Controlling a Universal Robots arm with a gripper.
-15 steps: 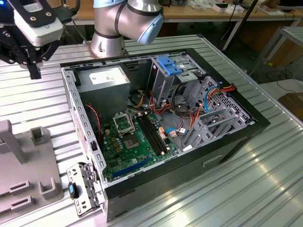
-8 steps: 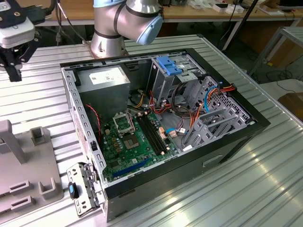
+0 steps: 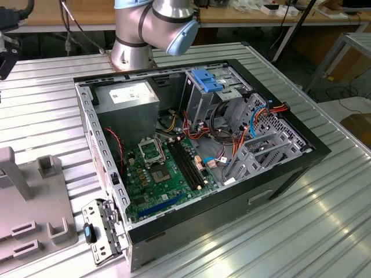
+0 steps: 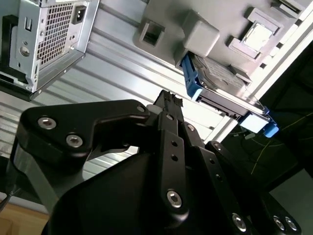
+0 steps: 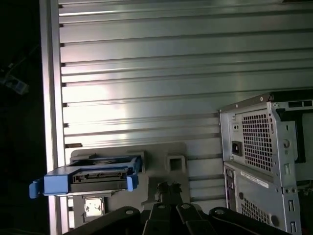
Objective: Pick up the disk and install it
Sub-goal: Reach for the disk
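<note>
Here, disk (image 5: 90, 178): stands on edge in the grey fixture (image 5: 156, 152), near the gripper (image 5: 168, 187) but apart from it.
Gripper: fingertips drawn close together, holding nothing, poised over the desk (image 5: 146, 73).
Arm (image 3: 153, 26): base on the desk's far side, behind the case.
Computer case (image 3: 203, 214): lies open, at the exterior view's right of the fixture.

- Flat rectangular grey-metal disk (image 4: 220, 78), framed by bright blue plastic carrier rails.
- Ribbed silver aluminium table (image 3: 290, 231), striped with parallel grooves.
- Open black metal computer case (image 3: 191, 217); green circuit-board motherboard (image 3: 156, 176) inside.
- Matt black metal gripper (image 4: 168, 100).
</note>
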